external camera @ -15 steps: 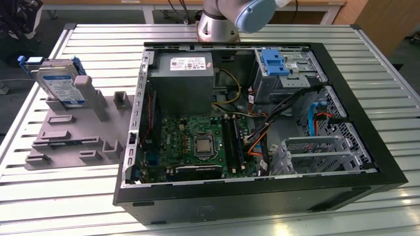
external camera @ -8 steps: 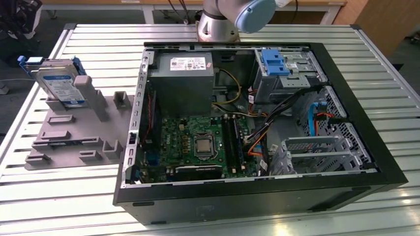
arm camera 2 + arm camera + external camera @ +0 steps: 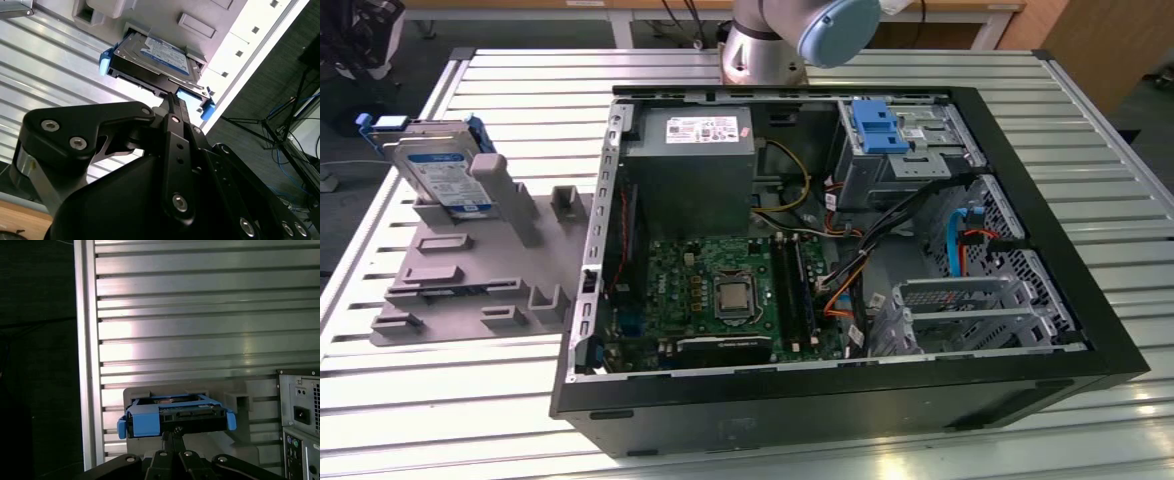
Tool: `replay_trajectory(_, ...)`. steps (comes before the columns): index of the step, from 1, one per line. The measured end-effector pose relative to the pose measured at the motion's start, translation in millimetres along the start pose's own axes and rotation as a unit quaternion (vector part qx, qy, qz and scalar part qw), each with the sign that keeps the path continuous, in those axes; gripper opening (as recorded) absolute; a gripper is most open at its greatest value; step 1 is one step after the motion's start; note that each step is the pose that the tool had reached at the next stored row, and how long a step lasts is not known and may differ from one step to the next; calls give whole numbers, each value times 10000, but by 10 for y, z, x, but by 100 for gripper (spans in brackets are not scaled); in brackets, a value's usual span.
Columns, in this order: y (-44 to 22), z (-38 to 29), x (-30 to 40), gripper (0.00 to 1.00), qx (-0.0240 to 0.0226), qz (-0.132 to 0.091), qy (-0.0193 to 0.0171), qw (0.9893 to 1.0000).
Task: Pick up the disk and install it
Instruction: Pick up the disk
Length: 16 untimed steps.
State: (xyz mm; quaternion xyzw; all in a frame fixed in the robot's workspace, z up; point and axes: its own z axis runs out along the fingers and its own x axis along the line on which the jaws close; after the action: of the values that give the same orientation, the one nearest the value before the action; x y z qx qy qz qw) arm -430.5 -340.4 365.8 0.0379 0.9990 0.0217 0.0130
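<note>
Silver, blue-railed disk (image 3: 440, 175) stands in grey holder (image 3: 467, 275); end effector (image 3: 173, 433) closed, holding nothing.

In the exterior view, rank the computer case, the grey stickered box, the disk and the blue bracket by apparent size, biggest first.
1. computer case
2. grey stickered box
3. disk
4. blue bracket
The disk looks clearly larger than the bracket.
</note>
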Motion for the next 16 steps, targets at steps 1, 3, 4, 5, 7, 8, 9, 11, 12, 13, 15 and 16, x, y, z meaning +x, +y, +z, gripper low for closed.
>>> replay_trajectory(1,0,0,1,11,0,0,0,10000)
replay_trajectory(3,0,0,1,11,-1,-16,0,10000)
replay_trajectory(4,0,0,2,11,-2,-61,3,10000)
replay_trajectory(5,0,1,2,11,-4,-146,6,9999)
replay_trajectory(7,0,2,2,11,-8,-324,14,9995)
replay_trajectory(8,0,3,1,11,-10,-413,18,9991)
replay_trajectory(9,0,3,2,11,-12,-503,22,9987)
replay_trajectory(11,0,5,1,11,-17,-690,30,9976)
replay_trajectory(12,0,5,1,11,-19,-780,34,9969)
replay_trajectory(13,0,6,1,11,-21,-869,39,9962)
replay_trajectory(15,0,8,1,11,-26,-1048,46,9945)
replay_trajectory(16,0,9,1,11,-28,-1138,50,9935)
